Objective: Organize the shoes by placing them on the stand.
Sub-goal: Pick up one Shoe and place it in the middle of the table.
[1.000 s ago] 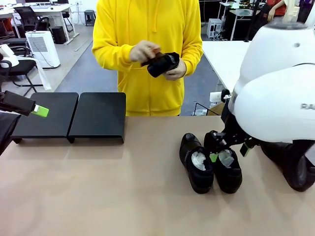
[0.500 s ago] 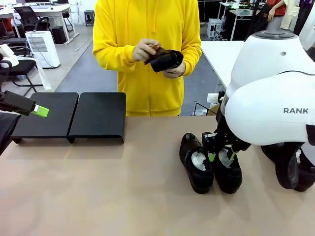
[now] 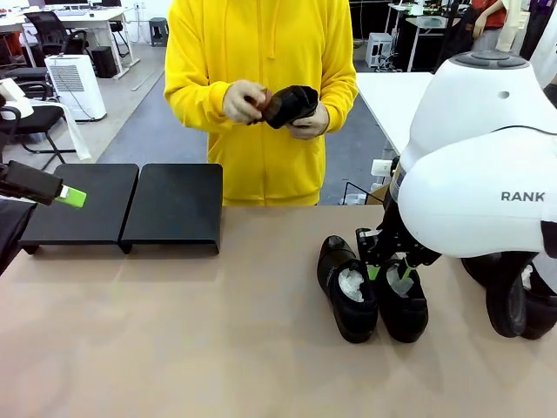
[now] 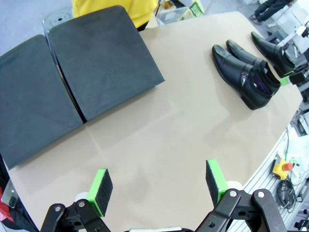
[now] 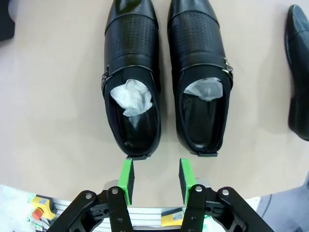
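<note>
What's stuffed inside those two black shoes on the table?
Crumpled white paper pokes from the opening of each of the shoes. How far it reaches toward the toes is hidden under the leather.

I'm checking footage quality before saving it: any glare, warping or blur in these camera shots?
Left wrist view: wide-angle warping bows the table edge and skews the stand. Right wrist view: sharp, with soft sheen on the toes of the shoes. Front view: even light, the right arm bulks large near the lens; the person's hands look slightly soft.
</note>
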### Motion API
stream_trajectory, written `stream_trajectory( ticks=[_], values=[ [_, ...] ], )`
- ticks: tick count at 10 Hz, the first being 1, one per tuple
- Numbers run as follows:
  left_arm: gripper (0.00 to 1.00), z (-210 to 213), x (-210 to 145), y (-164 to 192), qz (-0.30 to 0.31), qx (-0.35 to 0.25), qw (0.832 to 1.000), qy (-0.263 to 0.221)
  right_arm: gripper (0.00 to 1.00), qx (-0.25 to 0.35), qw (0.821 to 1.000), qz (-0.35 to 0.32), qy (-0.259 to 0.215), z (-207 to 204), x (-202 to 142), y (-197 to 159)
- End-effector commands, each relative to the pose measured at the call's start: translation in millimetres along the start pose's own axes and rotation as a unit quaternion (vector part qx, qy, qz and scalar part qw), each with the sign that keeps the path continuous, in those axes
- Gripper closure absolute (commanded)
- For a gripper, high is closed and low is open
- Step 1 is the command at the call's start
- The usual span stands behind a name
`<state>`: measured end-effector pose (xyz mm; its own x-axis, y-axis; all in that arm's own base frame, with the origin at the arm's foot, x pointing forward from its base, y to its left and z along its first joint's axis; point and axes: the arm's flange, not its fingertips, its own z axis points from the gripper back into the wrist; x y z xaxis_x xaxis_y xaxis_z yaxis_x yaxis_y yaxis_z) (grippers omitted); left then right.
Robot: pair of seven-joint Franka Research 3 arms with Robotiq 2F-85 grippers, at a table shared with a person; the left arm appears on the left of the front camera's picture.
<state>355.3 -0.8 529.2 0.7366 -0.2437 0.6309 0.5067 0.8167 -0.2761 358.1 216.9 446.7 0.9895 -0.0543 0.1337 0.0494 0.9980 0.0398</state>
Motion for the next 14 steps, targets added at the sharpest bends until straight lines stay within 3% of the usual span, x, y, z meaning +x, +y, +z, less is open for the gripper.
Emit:
stream_trajectory(
  ticks=[1,14],
  values=[
    [0.00,0,0,2,-0.005,-0.009,1.000,-0.005,0.49,-0.001,1.000,0.009,0.002,0,0,0],
    [0.00,0,0,2,-0.005,-0.009,1.000,-0.005,0.49,0.015,1.000,-0.012,0.010,-72,37,14]
  ],
)
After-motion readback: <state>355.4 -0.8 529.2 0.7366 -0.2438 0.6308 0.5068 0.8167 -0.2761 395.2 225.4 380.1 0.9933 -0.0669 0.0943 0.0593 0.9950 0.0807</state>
